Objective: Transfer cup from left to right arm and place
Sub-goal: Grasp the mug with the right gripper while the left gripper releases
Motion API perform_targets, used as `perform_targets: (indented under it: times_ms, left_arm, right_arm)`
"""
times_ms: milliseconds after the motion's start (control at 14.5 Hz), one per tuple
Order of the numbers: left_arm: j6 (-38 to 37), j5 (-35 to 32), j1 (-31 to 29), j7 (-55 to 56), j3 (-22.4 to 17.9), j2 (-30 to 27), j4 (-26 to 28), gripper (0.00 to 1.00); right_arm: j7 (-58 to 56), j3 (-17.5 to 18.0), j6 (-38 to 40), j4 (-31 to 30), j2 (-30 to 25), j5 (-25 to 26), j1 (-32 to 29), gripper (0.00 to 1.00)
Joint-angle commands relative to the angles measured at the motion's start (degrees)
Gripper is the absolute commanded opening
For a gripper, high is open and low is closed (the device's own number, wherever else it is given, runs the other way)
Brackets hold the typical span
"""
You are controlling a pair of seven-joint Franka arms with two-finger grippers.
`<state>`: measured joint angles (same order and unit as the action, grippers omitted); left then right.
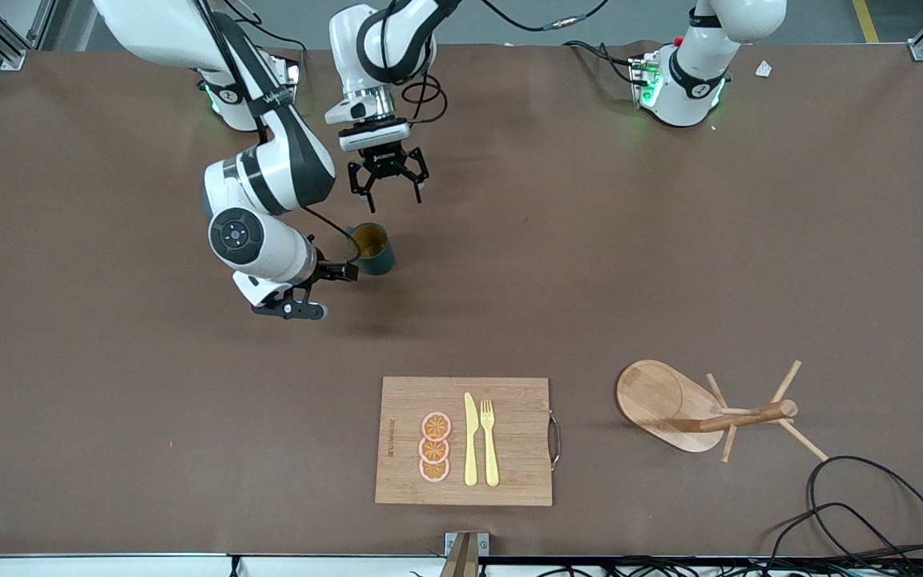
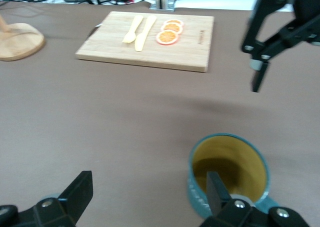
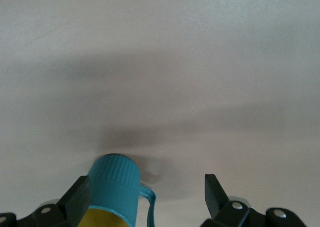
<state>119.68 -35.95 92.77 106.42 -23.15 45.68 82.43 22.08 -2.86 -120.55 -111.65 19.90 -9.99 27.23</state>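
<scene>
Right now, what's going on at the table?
Neither arm holds the cup; it appears to stand upright on the table, toward the right arm's end. The right tool is open and well above the table beside the cup, which sits close to one finger. The left tool hangs open over the table close by. A cutting board and a wooden mug tree standing upright sit nearer the front camera, untouched.
</scene>
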Motion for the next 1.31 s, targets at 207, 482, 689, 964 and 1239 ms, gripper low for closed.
perform_targets:
  times_ms: [207, 482, 689, 964, 1239]
  left_arm:
    - [-2.17, 0.36, -0.04, 0.98, 0.74, -13.23, 15.02, 0.99]
    - [-2.17, 0.18, -3.19, -0.07, 0.21, -20.35, 22.15, 0.99]
    - [-2.17, 0.09, -6.45, -0.42, 0.21, -24.14, 26.20, 0.99]
    - [-4.27, 0.09, -13.21, -10.67, 0.30, -29.06, 27.70, 0.99]
    - [-4.54, 0.36, -20.42, -23.42, 0.39, -33.37, 27.18, 0.99]
  right_arm:
    - [-8.81, -0.30, -0.39, -5.68, -3.91, -0.73, 2.12, 1.00]
    - [-8.81, -0.30, -0.83, -6.74, -4.26, -0.73, 3.96, 1.00]
    - [-8.81, -0.30, -1.97, -8.05, -4.26, -0.73, 4.93, 1.00]
    - [-8.72, -0.30, -9.25, -13.14, -4.26, -0.73, 7.13, 0.98]
    - [-8.55, -0.30, -11.20, -14.12, -4.35, -0.73, 7.40, 0.29]
